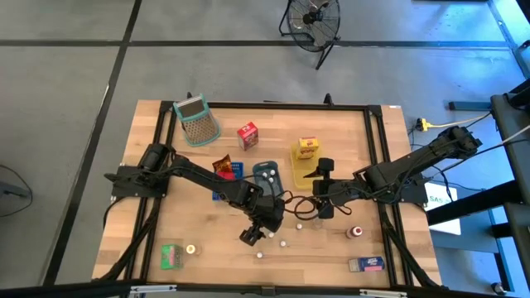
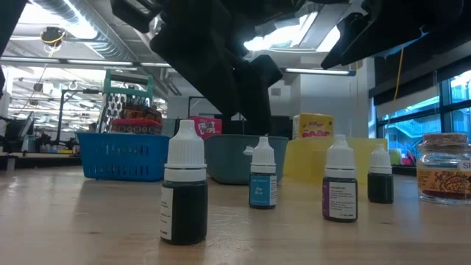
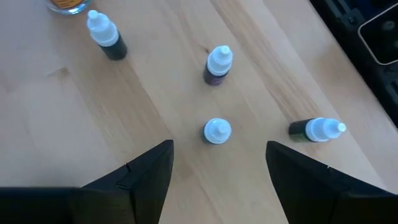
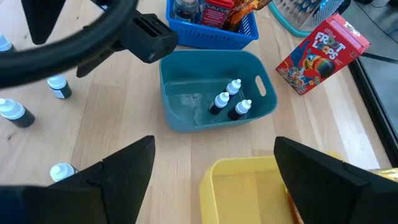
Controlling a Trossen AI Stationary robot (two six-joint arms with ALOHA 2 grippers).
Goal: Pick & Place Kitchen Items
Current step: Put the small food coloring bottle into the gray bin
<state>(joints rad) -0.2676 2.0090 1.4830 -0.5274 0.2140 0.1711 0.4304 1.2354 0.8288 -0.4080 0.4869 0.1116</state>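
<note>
Several small dropper bottles with white caps stand on the wooden table near its front. One (image 3: 217, 130) (image 1: 271, 234) stands upright just ahead of my left gripper (image 3: 217, 171) (image 1: 251, 234), which hangs open above it, pointing steeply down. Others (image 3: 217, 64) (image 3: 106, 37) stand farther off, and one (image 3: 317, 129) stands toward the table's edge. Three more bottles (image 4: 225, 102) stand in the grey-blue tray (image 4: 180, 118). My right gripper (image 4: 214, 180) (image 1: 321, 192) hovers open over the near end of the yellow tray (image 4: 249, 183), touching nothing.
A blue basket (image 4: 211, 28) of packets and a red cereal carton (image 4: 323, 46) stand beyond the grey-blue tray. A yellow carton (image 1: 308, 149) stands on the yellow tray, with a grater (image 1: 196, 120) at the far left. A jar (image 1: 357, 232), green carton (image 1: 171, 255) and blue carton (image 1: 367, 265) lie near the front.
</note>
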